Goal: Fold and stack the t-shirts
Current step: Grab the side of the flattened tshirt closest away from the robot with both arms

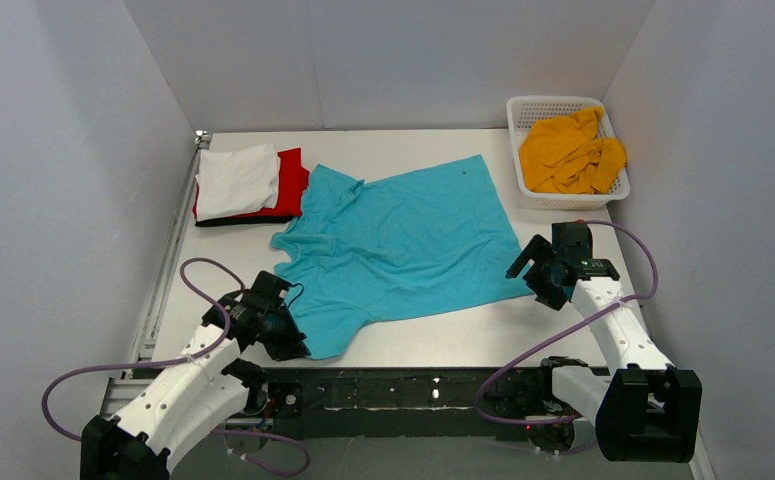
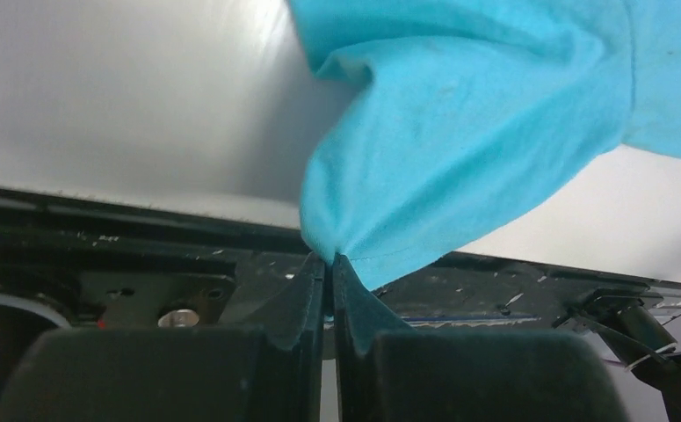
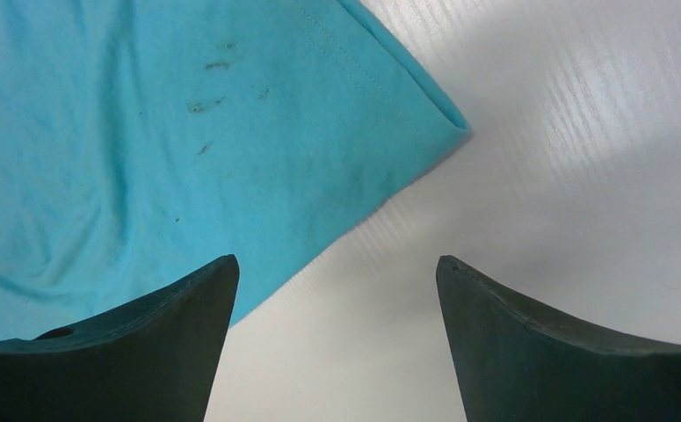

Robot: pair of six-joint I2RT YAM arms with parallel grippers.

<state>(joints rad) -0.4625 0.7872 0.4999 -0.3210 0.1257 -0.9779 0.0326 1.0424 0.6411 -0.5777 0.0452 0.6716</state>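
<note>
The turquoise t-shirt point(image 1: 403, 240) lies spread across the middle of the table. My left gripper point(image 1: 291, 345) is shut on its near-left sleeve; in the left wrist view the cloth point(image 2: 460, 132) rises from my pinched gripper point(image 2: 329, 260). My right gripper point(image 1: 531, 272) is open and empty just above the table beside the shirt's near-right hem corner point(image 3: 449, 120); it shows open in its own view point(image 3: 336, 264). A folded stack at the back left has the white shirt point(image 1: 236, 180) on the red one point(image 1: 290, 182), with a black edge point(image 1: 225, 221) beneath. The mustard-yellow shirt point(image 1: 571, 152) is crumpled in the basket.
A white lattice basket point(image 1: 519, 108) stands at the back right. White walls enclose the table point(image 1: 443, 335) on three sides. A metal rail point(image 1: 166, 250) runs along the left edge. A black base bar point(image 1: 413, 388) lies along the near edge.
</note>
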